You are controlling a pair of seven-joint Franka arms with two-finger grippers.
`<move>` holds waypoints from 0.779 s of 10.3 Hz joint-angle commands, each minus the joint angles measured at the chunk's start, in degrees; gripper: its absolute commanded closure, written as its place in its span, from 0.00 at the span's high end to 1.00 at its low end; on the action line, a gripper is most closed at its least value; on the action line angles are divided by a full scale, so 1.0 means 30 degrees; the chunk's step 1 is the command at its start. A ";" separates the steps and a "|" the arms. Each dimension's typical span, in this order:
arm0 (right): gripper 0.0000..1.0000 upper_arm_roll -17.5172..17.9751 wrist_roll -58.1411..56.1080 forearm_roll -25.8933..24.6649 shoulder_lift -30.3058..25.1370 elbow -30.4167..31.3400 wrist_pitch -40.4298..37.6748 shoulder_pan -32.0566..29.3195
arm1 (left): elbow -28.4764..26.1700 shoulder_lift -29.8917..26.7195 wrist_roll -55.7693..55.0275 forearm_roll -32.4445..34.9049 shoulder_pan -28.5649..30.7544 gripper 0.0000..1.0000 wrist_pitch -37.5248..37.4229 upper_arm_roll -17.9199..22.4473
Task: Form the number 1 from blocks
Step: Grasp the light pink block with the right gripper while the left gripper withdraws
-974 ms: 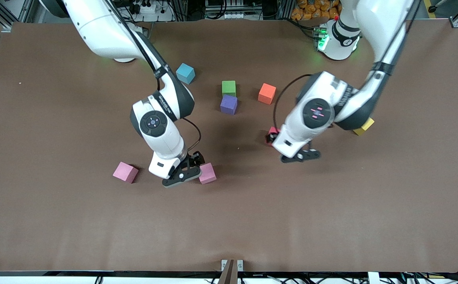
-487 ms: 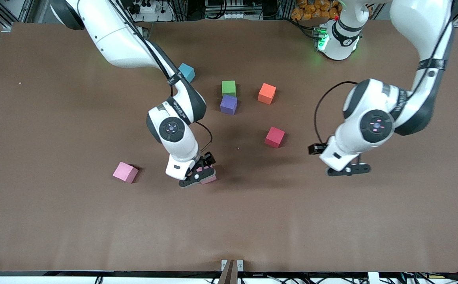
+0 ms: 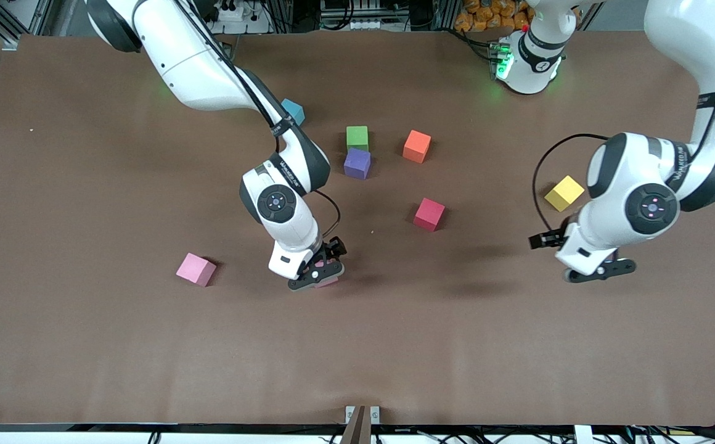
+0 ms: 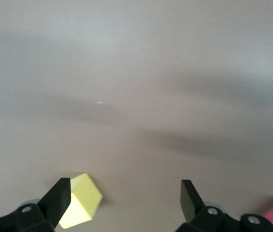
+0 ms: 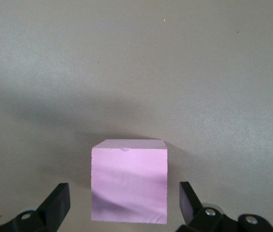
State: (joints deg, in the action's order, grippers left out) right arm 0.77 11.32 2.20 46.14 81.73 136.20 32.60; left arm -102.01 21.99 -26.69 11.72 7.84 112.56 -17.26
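Note:
My right gripper [image 3: 318,273] is open and hangs low over a light pink block [image 3: 329,282], which it mostly hides in the front view. In the right wrist view that pink block [image 5: 129,181] sits on the table between the two spread fingers [image 5: 58,199], apart from both. A second pink block [image 3: 196,269] lies toward the right arm's end. The green block [image 3: 357,137] and purple block [image 3: 357,163] touch, and the red block [image 3: 429,214] lies nearer the camera than they do. My left gripper [image 3: 598,272] is open and empty, with the yellow block [image 4: 82,201] beside one finger.
An orange block [image 3: 416,146] lies beside the green one. A blue block [image 3: 294,111] is half hidden by the right arm. The yellow block [image 3: 564,193] sits close to the left arm's wrist. Brown table [image 3: 357,345] stretches bare toward the camera.
My left arm has swung away from the red block toward its own end of the table, uncovering the yellow block. My right gripper has shifted over the pink block.

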 commanded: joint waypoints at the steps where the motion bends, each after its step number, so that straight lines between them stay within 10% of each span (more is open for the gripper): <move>1: 1.00 0.0008 -0.0054 -0.0002 0.0469 -0.0496 0.0243 -0.0057 | -0.3573 -0.2982 0.0077 -0.1233 -0.0530 1.00 0.1849 0.1297; 5: 1.00 -0.0051 -0.0757 -0.0032 0.0587 0.0555 0.2114 -0.0203 | -0.4171 -0.5712 0.2697 -0.2471 -0.3984 1.00 0.2852 0.1478; 6: 0.83 -0.0051 -0.0757 -0.0032 0.0558 0.0588 0.2090 -0.0145 | -0.4113 -0.6328 0.4715 -0.2500 -0.4657 1.00 0.2852 0.1478; 8: 0.05 -0.0051 -0.0699 -0.0002 0.0470 0.0733 0.1974 -0.0028 | -0.4113 -0.6714 0.5993 -0.2471 -0.5683 1.00 0.2562 0.1478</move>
State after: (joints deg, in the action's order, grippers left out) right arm 0.35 9.69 2.13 48.11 83.11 141.89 32.47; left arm -112.29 3.78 -12.61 5.38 -7.10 119.70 -13.92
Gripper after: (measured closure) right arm 0.322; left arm 0.000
